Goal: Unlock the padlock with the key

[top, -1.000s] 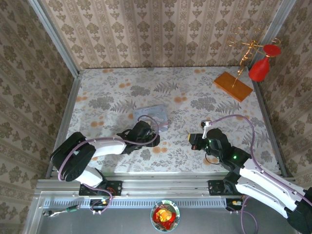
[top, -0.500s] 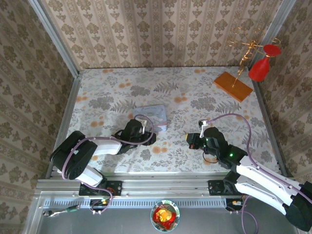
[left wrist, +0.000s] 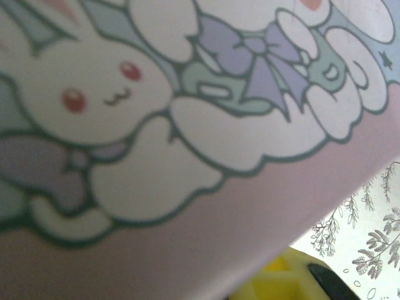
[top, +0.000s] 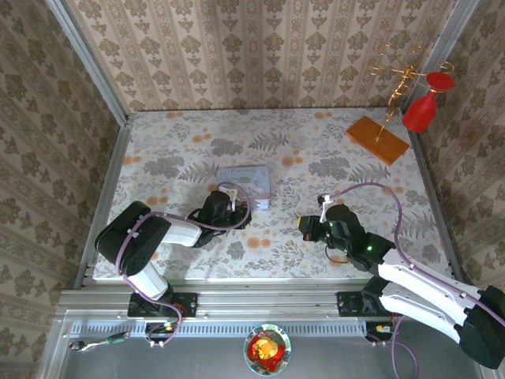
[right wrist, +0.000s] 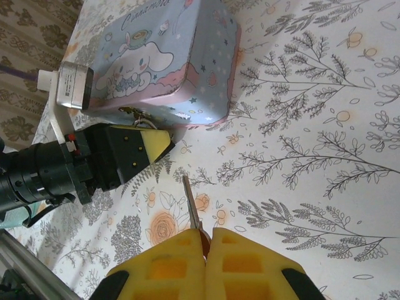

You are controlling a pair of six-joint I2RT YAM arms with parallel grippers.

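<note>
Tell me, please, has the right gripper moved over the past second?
Yes. The right gripper crept left, away from the orange wooden base at the table's far right.

Overhead view and close wrist views share the tin (top: 245,185).

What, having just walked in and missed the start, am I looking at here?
Two robot arms are working on unlocking a small padlock that hangs at the front edge of a pale blue cartoon tin. The right gripper is shut on a thin key, which points toward the tin but is short of the lock. The left gripper is right up against the tin beside the padlock. Whether it has hold of the lock is unclear.
</note>
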